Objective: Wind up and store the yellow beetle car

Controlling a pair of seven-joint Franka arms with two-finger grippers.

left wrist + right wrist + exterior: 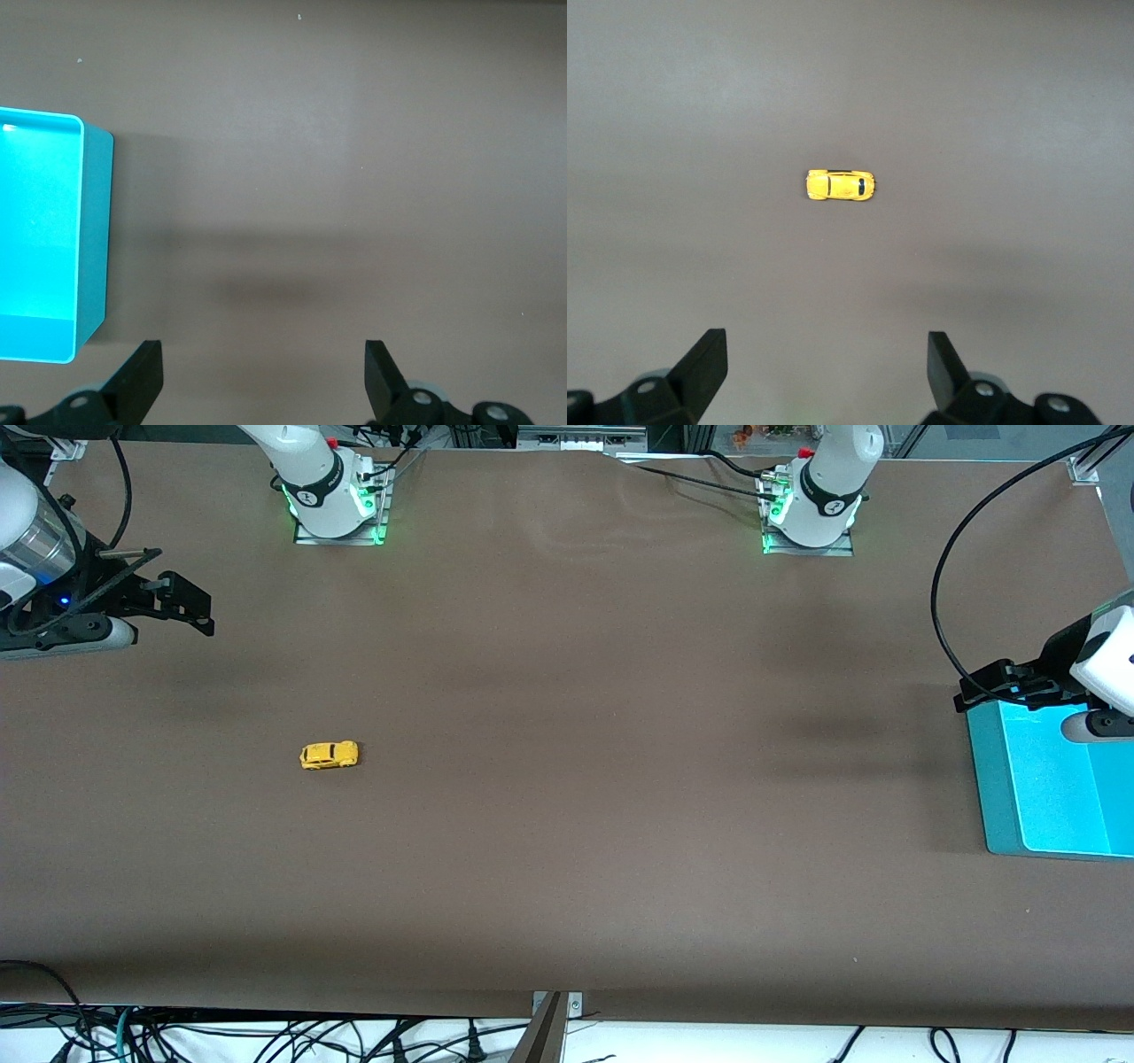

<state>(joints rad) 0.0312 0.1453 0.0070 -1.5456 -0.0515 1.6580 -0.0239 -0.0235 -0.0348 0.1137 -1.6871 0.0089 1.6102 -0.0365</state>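
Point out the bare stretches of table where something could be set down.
The widest bare patch runs from the yellow beetle car to the teal bin. The strip nearer the front camera than both is bare too. The table's ends are crowded: right gripper and left gripper hang there, open.

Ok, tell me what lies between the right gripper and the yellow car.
Nothing: only bare brown table separates the open right gripper from the yellow beetle car, clearest in the right wrist view.
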